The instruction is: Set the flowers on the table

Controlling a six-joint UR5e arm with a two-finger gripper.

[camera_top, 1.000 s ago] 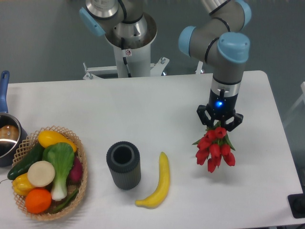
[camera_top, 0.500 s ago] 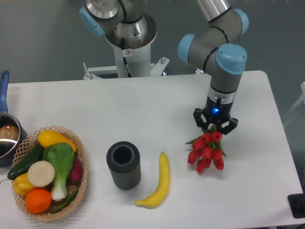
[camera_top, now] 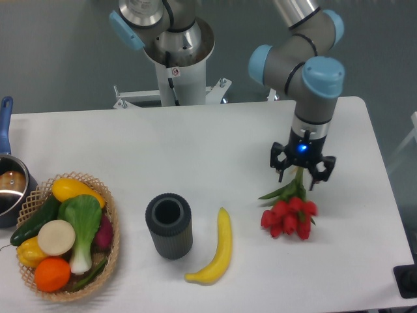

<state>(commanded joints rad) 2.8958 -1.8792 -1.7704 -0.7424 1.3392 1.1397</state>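
Item 1, far left edge, about 9 o'clock: a pot (camera_top: 10, 189) with a blue handle, partly cut off by the frame.

Item 2, lower left, about 8 o'clock: a round wicker basket (camera_top: 112, 225) holding mixed produce, namely yellow, green, orange and purple-red pieces and a pale round slice. Not part of the task.

Item 3, just left of centre, toward 6 o'clock: a dark ribbed cylinder (camera_top: 169, 225), upright, open at the top.

Item 4, just right of the cylinder: a banana (camera_top: 220, 248) lying flat, near the cylinder but apart from it.

Item 5, right of centre, about 4 o'clock: the flowers (camera_top: 289, 214), red buds bunched low and green stems running up toward the arm. They appear to lie on the table (camera_top: 215, 150), buds nearest the camera, well apart from the banana.

Item 6, directly above the stems, about 3 o'clock: the gripper (camera_top: 302, 171), pointing down, its fingers spread to either side of the stem ends. They look parted and no longer clamping, though whether a fingertip touches a stem cannot be told.

Handling note: the placing looks essentially done. The step in hand is judged to be the release and retreat. It is best done by opening fully, then lifting straight up toward 12 o'clock, so that no finger snags a leaf and drags the bunch sideways.
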